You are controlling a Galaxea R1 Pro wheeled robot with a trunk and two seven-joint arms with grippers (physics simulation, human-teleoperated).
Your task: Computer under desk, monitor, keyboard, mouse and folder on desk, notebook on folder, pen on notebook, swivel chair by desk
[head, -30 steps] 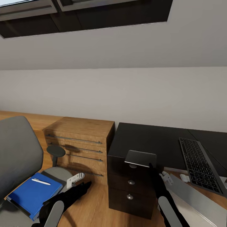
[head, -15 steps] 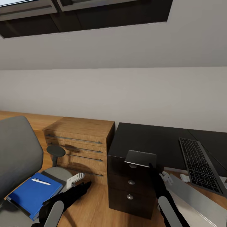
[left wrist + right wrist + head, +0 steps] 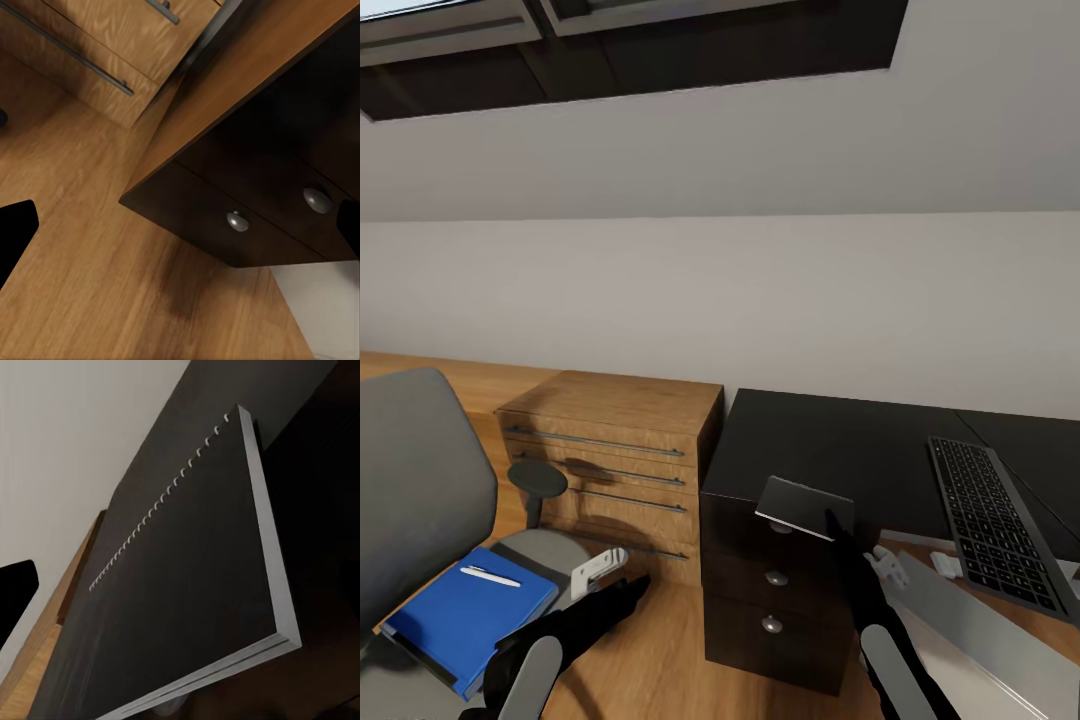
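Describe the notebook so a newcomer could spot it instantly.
Find the glossy black desk with its dark three-drawer unit beside the light-wood cabinet. At the desk's front edge, above the drawers, by the open right gripper, lies a thin grey rectangular notebook. It is tilted and far smaller than the bright blue folder on the grey swivel chair.

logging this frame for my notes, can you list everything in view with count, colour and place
grey spiral-bound notebook: 1, grey, lying over the desk's front edge, above the drawers
glossy black desk top: 1, black, right of centre, against the wall
slim black keyboard: 1, black with dark grey keys, on the desk at right
dark three-drawer unit: 1, dark brown with round knobs, under the desk's end
light-wood cabinet: 1, light wood with bar handles, left of the desk
grey swivel chair: 1, grey, far left
bright blue folder: 1, blue, on the chair seat
slim white pen: 1, white, on the folder
left gripper: 1, black fingers, near the chair
right gripper: 1, open, at the notebook
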